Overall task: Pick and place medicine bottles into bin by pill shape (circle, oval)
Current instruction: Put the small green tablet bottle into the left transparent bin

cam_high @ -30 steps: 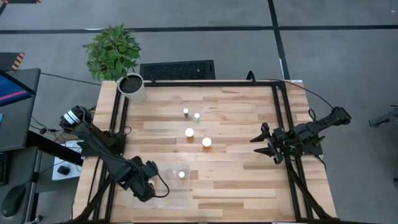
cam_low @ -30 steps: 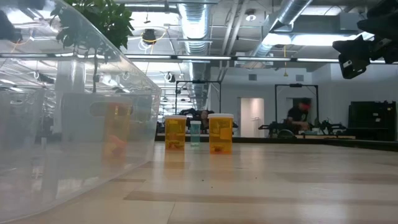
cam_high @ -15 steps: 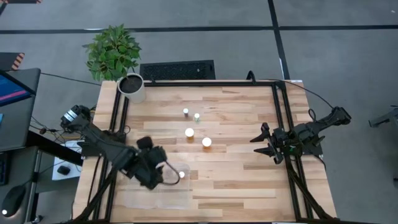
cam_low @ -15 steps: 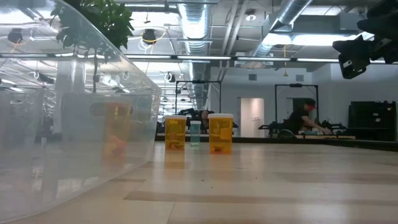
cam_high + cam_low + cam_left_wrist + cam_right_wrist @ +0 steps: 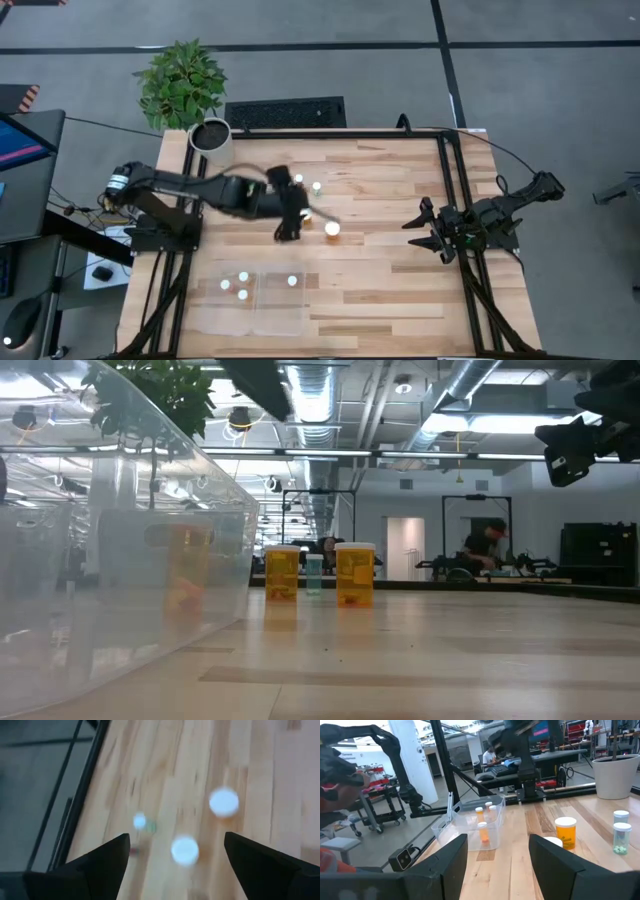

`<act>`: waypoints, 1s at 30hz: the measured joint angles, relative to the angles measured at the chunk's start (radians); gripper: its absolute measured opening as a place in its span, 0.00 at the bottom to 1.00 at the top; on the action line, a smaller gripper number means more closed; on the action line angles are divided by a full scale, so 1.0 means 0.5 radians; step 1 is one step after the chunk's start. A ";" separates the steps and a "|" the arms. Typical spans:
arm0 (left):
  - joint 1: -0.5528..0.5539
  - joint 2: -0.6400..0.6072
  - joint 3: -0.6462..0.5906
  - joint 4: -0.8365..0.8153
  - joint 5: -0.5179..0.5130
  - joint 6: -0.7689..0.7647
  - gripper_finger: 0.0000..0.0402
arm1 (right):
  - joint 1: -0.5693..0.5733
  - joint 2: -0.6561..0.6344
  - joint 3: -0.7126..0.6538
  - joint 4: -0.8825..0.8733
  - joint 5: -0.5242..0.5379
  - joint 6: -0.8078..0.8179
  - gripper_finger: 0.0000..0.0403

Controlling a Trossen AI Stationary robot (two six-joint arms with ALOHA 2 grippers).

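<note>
Medicine bottles (image 5: 318,212) dot the wooden table (image 5: 390,285); both pincers, left (image 5: 284,232) and right (image 5: 422,232), gape.

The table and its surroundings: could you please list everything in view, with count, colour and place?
table: one, light wood, black frame rails at both sides
loose bottles: four, white caps, two orange and two small clear, mid-table
binned bottles: four white caps, three in the left compartment, one in the right
bin: one, clear, near left part of table
pot: one, white, far left corner, holding a green plant
people: at least two, one in dark clothes, one in a light shirt, in the room around
left gripper: open, over the loose bottles
right gripper: open, waiting at the right edge
</note>
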 joint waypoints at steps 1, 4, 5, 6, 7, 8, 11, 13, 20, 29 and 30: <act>0.063 0.000 0.000 0.073 0.066 0.082 0.79 | 0.000 0.000 0.000 0.000 0.000 0.000 0.56; 0.253 0.000 0.000 0.229 0.268 0.281 0.79 | 0.000 0.000 0.000 0.000 0.000 0.000 0.56; 0.314 0.000 -0.001 0.259 0.334 0.331 0.79 | 0.000 0.000 0.000 0.000 0.000 0.000 0.56; 0.370 0.015 0.000 0.297 0.400 0.377 0.78 | 0.001 0.000 0.000 0.000 0.000 0.000 0.56; 0.423 0.031 0.002 0.353 0.461 0.422 0.78 | 0.000 0.000 0.000 0.000 0.000 0.000 0.56; 0.475 0.046 0.001 0.383 0.515 0.465 0.78 | 0.000 0.000 0.000 0.000 0.000 0.000 0.56; 0.607 0.132 0.001 0.498 0.657 0.577 0.78 | 0.000 0.000 0.000 -0.001 0.000 -0.001 0.56; 0.682 0.208 0.001 0.493 0.720 0.613 0.78 | 0.001 0.000 0.000 0.000 0.000 -0.002 0.56; 0.824 0.448 -0.002 0.484 0.865 0.663 0.78 | 0.001 0.026 -0.001 -0.003 -0.006 -0.002 0.56; 0.914 0.536 -0.003 0.533 0.896 0.765 0.78 | 0.000 0.025 -0.001 -0.002 -0.006 -0.002 0.56; 0.923 0.553 0.001 0.572 0.915 0.763 0.78 | 0.000 0.025 -0.001 -0.002 -0.006 -0.002 0.56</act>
